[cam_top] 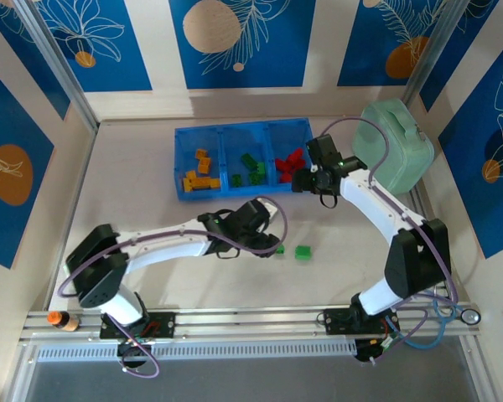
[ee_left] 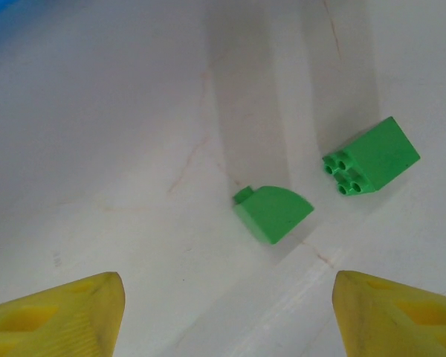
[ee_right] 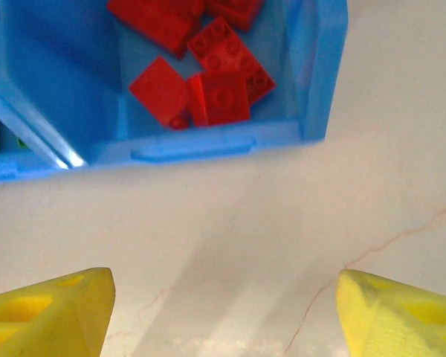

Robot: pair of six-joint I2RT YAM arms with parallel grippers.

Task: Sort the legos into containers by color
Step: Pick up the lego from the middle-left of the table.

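The top view gives the whole layout. The blue tray (cam_top: 239, 128) lies at the far middle of the bench (cam_top: 134, 201). It holds orange legos (cam_top: 199, 174) in its left compartment, green legos (cam_top: 250, 167) in the middle and red legos (cam_top: 289, 163) in the right. A mint-green case (cam_top: 394, 155) stands to its right.

The left claw (cam_top: 264, 234) hangs over the near middle of the bench, and the right claw (cam_top: 306, 180) sits by the tray's near right corner.

The left wrist view adds shape. A curved green lego (ee_left: 273, 212) lies just left of a square green lego (ee_left: 370, 158) that is tipped with its studs sideways, and the two are apart. The yellow fingers (ee_left: 59, 316) are spread, with nothing between them.

The right wrist view adds the jumbled, overlapping lie of the red bricks. That claw is also spread and empty, above bare bench.
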